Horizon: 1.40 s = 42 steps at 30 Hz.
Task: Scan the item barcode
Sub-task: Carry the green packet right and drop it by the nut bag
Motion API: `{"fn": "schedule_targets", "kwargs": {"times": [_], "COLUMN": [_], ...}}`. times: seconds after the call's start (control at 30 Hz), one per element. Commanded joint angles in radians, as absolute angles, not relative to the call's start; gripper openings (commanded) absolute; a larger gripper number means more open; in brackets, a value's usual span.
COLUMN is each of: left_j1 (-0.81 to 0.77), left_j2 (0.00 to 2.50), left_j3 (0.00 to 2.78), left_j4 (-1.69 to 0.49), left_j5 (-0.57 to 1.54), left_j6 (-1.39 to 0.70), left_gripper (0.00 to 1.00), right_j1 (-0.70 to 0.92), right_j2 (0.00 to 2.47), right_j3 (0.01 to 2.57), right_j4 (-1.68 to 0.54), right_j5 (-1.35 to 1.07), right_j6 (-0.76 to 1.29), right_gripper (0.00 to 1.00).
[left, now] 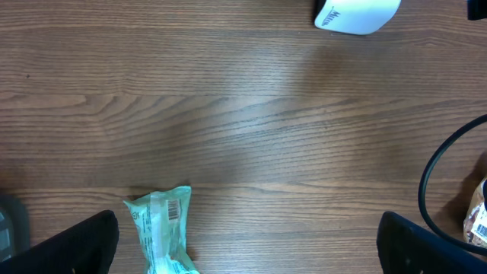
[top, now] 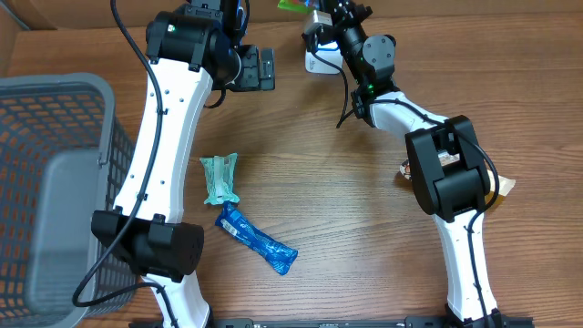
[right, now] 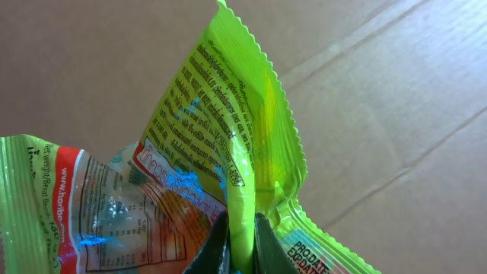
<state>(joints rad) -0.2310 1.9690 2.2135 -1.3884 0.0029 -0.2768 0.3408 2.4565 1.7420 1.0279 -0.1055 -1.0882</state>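
The central packet (top: 219, 178) lies on the surface (top: 346, 210), about midway between the arm bases and the far edge. The long wrapper (top: 257, 240) lies just in front of it and slightly right; whether they touch cannot be told. The basket (top: 114, 137) stands well to its left, beyond the left arm. Behind it hangs the left claw (top: 264, 68), and further behind and to the right sits the scanner (top: 319, 62). Beyond the scanner, the right claw (right: 242, 228) pinches a bag (right: 228, 137) held off the surface. A snack pack (top: 501, 187) lies well right of the packet, partly under the right arm.
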Motion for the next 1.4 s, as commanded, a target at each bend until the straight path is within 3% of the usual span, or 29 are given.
{"fn": "schedule_targets", "kwargs": {"times": [0.0,0.37,0.7,0.97,1.17,1.37], "left_j1": [-0.229,-0.229,-0.229,-0.229,-0.229,-0.229], "left_j2": [1.950,1.950,1.950,1.950,1.950,1.950], "left_j3": [2.233,2.233,2.233,2.233,2.233,2.233], "left_j4": [-1.387,-1.387,-1.387,-1.387,-1.387,-1.387], "left_j5": [-0.004,-0.004,-0.004,-0.004,-0.004,-0.004], "left_j6": [-0.258,-0.258,-0.258,-0.258,-0.258,-0.258], "left_gripper": [1.00,1.00,1.00,1.00,1.00,1.00], "right_j1": [0.357,0.433,0.453,0.449,0.366,0.128], "right_j2": [2.436,2.229,2.032,1.909,1.723,1.651], "right_j3": [1.780,1.779,1.780,1.780,1.780,1.777], "right_j4": [1.026,0.621,-0.236,-0.664,-0.950,-1.252], "right_j5": [-0.115,-0.049,-0.054,-0.054,-0.054,0.003], "right_j6": [-1.056,-0.797,-0.208,-0.051,0.123,0.315], "right_gripper": [0.04,0.04,0.04,0.04,0.04,0.04]}}
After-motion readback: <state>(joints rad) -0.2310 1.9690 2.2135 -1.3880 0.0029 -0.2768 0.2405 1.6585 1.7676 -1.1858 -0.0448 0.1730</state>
